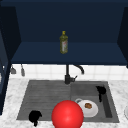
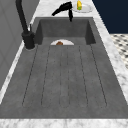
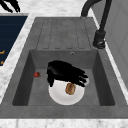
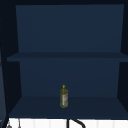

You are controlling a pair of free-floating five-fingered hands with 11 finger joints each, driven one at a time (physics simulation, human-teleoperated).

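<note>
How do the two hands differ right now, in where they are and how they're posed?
The right hand is over the sink basin, well above and to the right of the white plate with its brown food; the left hand is at the front edge of the drainboard, near the red ball. The right hand's fingers are stretched out and relaxed; whether the left hand's are open or curled cannot be told. Both are black and hold nothing.

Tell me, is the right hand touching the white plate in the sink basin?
No. In the right side view the right hand overlaps the white plate's far rim, but it hovers above it; the front view shows it right of the plate.
</note>
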